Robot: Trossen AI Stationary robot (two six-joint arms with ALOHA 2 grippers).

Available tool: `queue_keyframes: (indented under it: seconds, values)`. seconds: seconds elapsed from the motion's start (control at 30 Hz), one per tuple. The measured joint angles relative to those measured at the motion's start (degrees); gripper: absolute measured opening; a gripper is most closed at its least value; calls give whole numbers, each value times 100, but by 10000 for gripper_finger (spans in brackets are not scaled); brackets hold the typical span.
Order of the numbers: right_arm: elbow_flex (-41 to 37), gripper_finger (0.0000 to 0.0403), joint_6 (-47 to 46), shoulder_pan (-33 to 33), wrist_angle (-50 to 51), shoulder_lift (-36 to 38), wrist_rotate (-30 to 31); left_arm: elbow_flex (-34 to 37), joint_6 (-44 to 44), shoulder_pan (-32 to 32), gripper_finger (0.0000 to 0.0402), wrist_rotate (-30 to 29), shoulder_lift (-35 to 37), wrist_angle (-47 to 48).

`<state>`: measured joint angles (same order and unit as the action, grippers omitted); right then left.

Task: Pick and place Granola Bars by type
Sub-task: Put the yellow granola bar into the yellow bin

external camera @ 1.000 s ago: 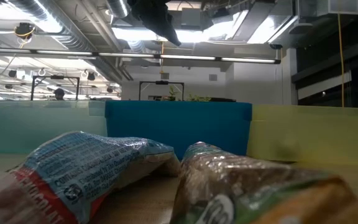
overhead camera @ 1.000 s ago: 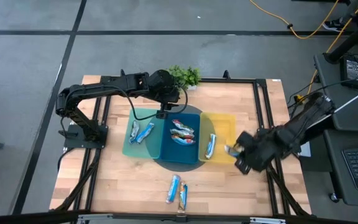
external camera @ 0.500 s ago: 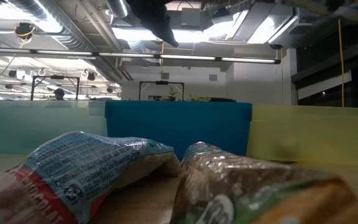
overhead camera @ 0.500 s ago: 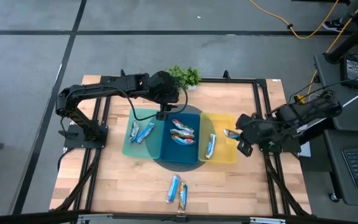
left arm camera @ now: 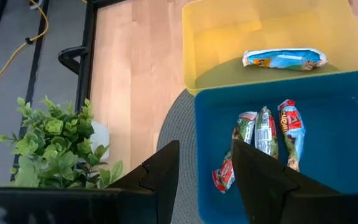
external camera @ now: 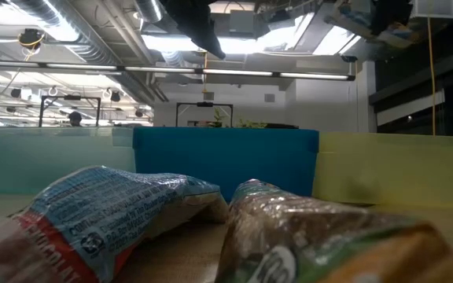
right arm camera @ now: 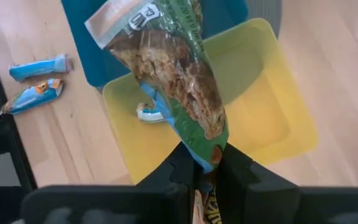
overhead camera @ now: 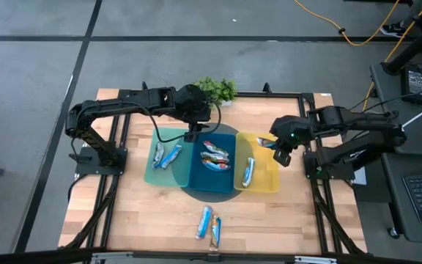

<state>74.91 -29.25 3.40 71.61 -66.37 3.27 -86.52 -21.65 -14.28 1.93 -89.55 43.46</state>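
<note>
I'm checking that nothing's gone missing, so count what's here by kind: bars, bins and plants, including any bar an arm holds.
Bars: 9 (2 in the teal bin, 3 in the blue bin, 1 in the yellow bin, 2 on the table, 1 in the right gripper)
Bins: 3
Potted plant: 1
Total: 13

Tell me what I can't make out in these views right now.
- Bin contents, low view: the blue bin and yellow bin walls hide everything inside.
- Bars in the teal bin, high view: too small to tell their type.
- Held bar, right wrist view: its lower end is hidden between the right gripper fingers.
- Left gripper: holds nothing visible, above the blue bin.
</note>
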Motion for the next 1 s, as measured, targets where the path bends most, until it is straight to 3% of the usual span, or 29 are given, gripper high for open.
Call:
queue_keyframes:
  seconds: [0.33, 0.7, 1.0]
  values:
    - [-624, 45, 731, -519, -243, -573, 4, 0, 1, 0, 139, 0, 4, 3]
    - [-2142, 45, 1294, -1016, -2192, -892, -457, 0, -7, 0, 139, -3, 6, 2]
    - [-2284, 45, 1618, -1467, -2525, -1266, -448, 0, -9, 0, 139, -90, 6, -126]
